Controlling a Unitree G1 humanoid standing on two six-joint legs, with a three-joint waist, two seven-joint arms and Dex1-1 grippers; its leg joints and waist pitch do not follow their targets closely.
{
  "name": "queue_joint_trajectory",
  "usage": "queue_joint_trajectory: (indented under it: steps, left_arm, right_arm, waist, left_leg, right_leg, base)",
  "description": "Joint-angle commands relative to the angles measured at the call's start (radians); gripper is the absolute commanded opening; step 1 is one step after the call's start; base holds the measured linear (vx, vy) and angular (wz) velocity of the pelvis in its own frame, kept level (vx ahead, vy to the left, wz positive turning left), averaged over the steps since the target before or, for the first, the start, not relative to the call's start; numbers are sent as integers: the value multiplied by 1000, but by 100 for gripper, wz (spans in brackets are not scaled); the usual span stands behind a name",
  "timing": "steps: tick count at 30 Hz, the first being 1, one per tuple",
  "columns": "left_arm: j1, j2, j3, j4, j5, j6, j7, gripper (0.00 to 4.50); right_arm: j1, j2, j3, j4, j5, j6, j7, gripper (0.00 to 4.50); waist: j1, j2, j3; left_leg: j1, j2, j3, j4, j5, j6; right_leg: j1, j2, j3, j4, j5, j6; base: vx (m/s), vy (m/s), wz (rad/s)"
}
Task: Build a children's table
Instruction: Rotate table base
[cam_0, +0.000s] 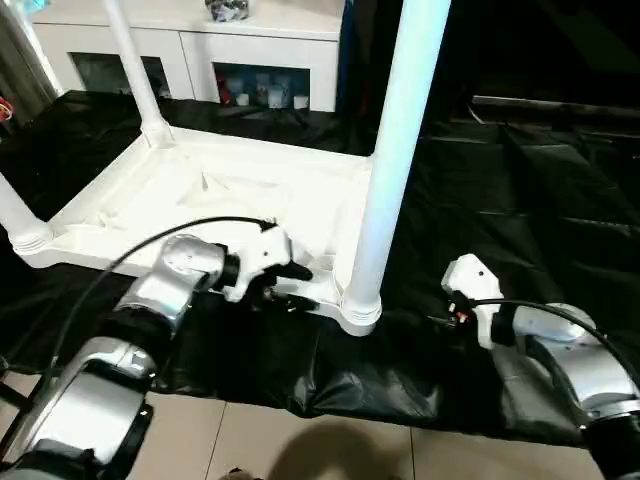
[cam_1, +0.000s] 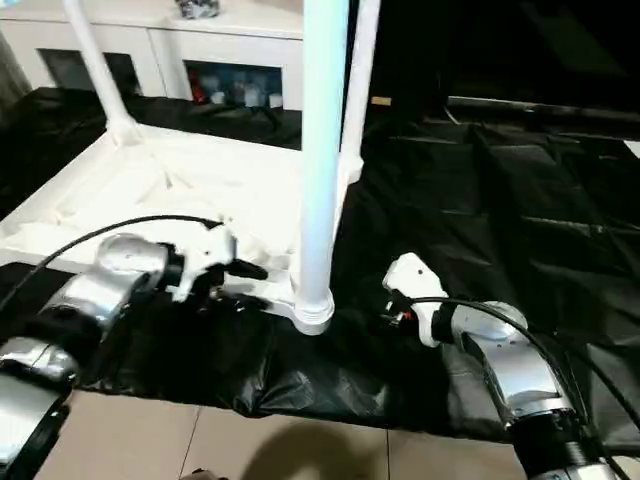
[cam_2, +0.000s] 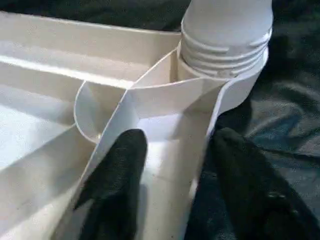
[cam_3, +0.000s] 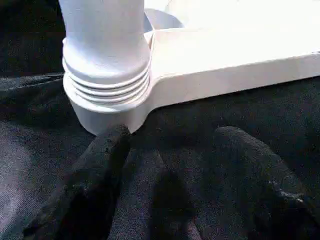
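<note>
The white plastic table (cam_0: 215, 195) lies upside down on a crinkled black sheet (cam_0: 520, 200) spread over the tiled floor (cam_0: 260, 440), its ribbed underside facing up. Smooth tapered tube legs stand upright in its round corner sockets: the near leg (cam_0: 395, 150) rises from the corner nearest the robot, where ringed ridges circle its base above the socket (cam_3: 107, 102); another leg (cam_0: 135, 70) stands at the far left corner, and a third (cam_0: 15, 215) at the near left corner. The left gripper (cam_0: 292, 285) sits at the table's near edge beside the near leg, its black fingers (cam_2: 117, 175) straddling the thin rim wall, one inside and one outside, partly spread; whether they press the wall I cannot tell. The right gripper (cam_3: 167, 190) rests low over the black sheet just beside that socket, fingers spread and holding nothing. A white cabinet (cam_0: 200, 50) with glass doors stands behind the sheet.
</note>
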Motion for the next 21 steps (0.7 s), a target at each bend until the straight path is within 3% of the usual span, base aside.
queue_joint_trajectory:
  steps: [1, 2, 8, 9, 12, 13, 18, 21]
  left_arm:
    - [-37, -1, -16, 34, 21, -12, -20, 207]
    - [-44, -3, -21, 49, 26, -8, -35, 200]
    - [-75, -8, -25, 123, 51, -10, -68, 161]
    - [-76, -8, -24, 124, 51, -7, -69, 149]
    - [-80, -8, -16, 130, 47, 14, -72, 120]
    - [-82, -11, -9, 135, 41, 26, -78, 110]
    - [-91, -10, -3, 146, 43, 107, -111, 72]
    - [-89, -9, 5, 126, 34, 175, -125, 57]
  right_arm:
    - [14, -11, 9, -40, 12, 22, 14, 311]
    - [17, -11, 9, -50, 12, 28, 19, 311]
    - [15, -19, 17, -65, 4, 34, 20, 311]
    - [14, -18, 17, -64, 5, 37, 21, 311]
    - [9, -15, 15, -62, 18, 58, 32, 311]
    - [8, -15, 14, -64, 18, 63, 34, 337]
    - [1, -14, 19, -65, 17, 73, 42, 378]
    - [-8, -15, 21, -57, 18, 72, 47, 397]
  waist:
    - [5, 2, -69]
    - [6, 9, -69]
    - [7, 6, -67]
    - [7, 1, -67]
    - [8, 3, -67]
    - [8, 1, -67]
    - [7, -7, -68]
    - [5, -5, -67]
  left_leg:
    - [13, 12, -3, -57, -243, 25]
    - [14, 11, -3, -57, -243, 26]
    - [15, 13, -4, -59, -258, 20]
    - [14, 13, -4, -59, -254, 22]
    - [14, 13, -4, -58, -248, 25]
    - [14, 15, -4, -59, -243, 28]
    - [9, 14, -3, -58, -217, 37]
    - [11, 14, -3, -58, -210, 40]
  right_leg:
    - [56, -59, 36, -85, -114, -230]
    - [55, -60, 36, -86, -116, -231]
    - [56, -63, 36, -87, -139, -240]
    - [57, -63, 36, -87, -137, -240]
    - [57, -63, 36, -86, -136, -242]
    - [56, -64, 35, -86, -130, -245]
    - [60, -65, 35, -83, -115, -247]
    - [59, -67, 35, -82, -119, -251]
  base:
    - [0, 0, 0]
    - [0, 0, 0]
    - [0, 0, 0]
    - [0, 0, 0]
    - [0, 0, 0]
    - [0, 0, 0]
    - [0, 0, 0]
    - [0, 0, 0]
